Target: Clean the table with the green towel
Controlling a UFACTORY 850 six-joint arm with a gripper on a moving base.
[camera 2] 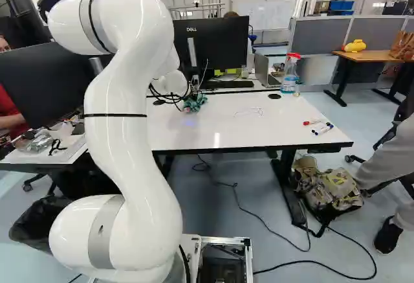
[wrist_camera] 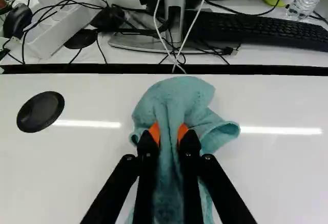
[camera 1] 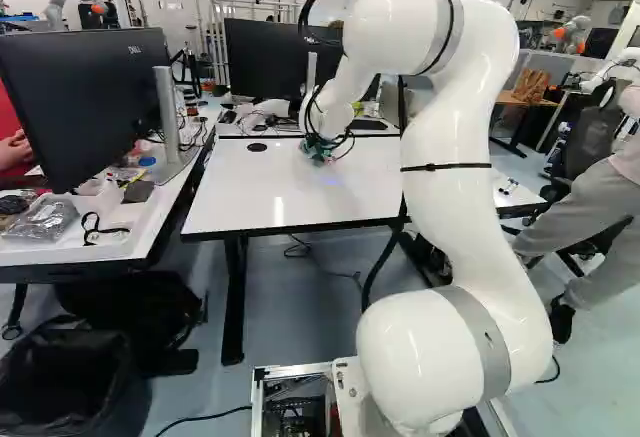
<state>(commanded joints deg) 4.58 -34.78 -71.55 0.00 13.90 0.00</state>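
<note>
The white tabletop (camera 1: 250,192) is the big thing you have to clean. Your arm (camera 1: 450,127) reaches over it toward the far edge, likely so the wipe can begin at the back and come toward you. The screen (camera 2: 223,43) stands past that edge, with the keyboard (wrist_camera: 256,29) by its foot, so they leave the tabletop free for wiping. Mind the screen's white wires, which hang close ahead of the towel and could snag.

The spray bottle (camera 2: 290,72) stands upright by the far edge, perhaps so it is handy but out of the way.

The green towel (wrist_camera: 177,96) is bunched up near the far edge, beside a round black cap (wrist_camera: 41,112). It seems to lie on the tabletop, but you can't be sure it presses down. Your fingers (wrist_camera: 189,144) are clamped on a fold in its middle. That lets soft cloth spread out on both sides, and should keep the hard tips from scraping.

The pens (camera 2: 321,129) lie near the right end, in the path of a wide wipe, so go around them. Thin squiggly lines (camera 2: 249,111) sit between the towel and the pens; they look like the mess to rub next.
</note>
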